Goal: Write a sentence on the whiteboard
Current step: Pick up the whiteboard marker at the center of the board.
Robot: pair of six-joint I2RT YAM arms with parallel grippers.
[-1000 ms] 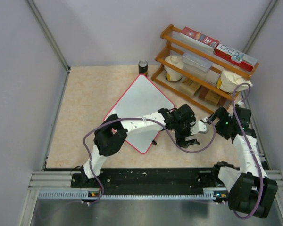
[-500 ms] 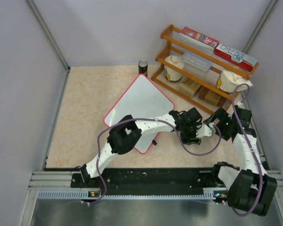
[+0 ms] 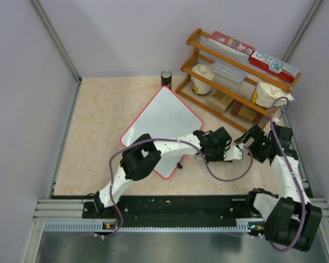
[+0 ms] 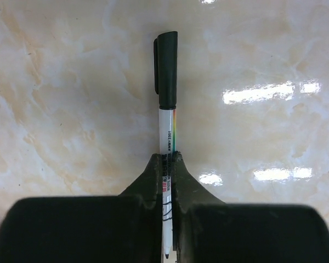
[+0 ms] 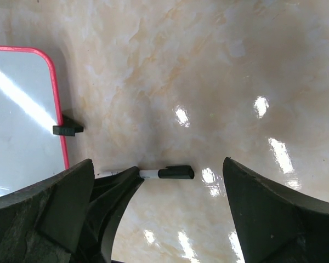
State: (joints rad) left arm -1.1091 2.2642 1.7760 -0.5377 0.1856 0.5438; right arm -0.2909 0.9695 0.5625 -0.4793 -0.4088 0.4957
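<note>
The whiteboard (image 3: 164,116), glossy white with a red rim, lies turned like a diamond on the marble tabletop; its corner (image 5: 22,109) also shows in the right wrist view. No sentence is in view on its surface. To the right of the board, a white marker (image 4: 167,123) with a black cap (image 5: 176,173) lies on the table. My left gripper (image 4: 168,157) is shut on the marker's barrel, and the cap points away from it. My right gripper (image 5: 159,161) hangs open off to the right of the marker, its fingers wide, without touching it.
A wooden shelf (image 3: 238,74) with boxes, bags and a clear container stands at the back right. A dark can (image 3: 166,78) sits at the board's far corner. A black clip (image 5: 67,129) juts from the board's near edge. Grey walls enclose the table.
My left arm has stretched further right and come down, and its jaws have closed on the marker. The right gripper has stayed open in about the same place.
</note>
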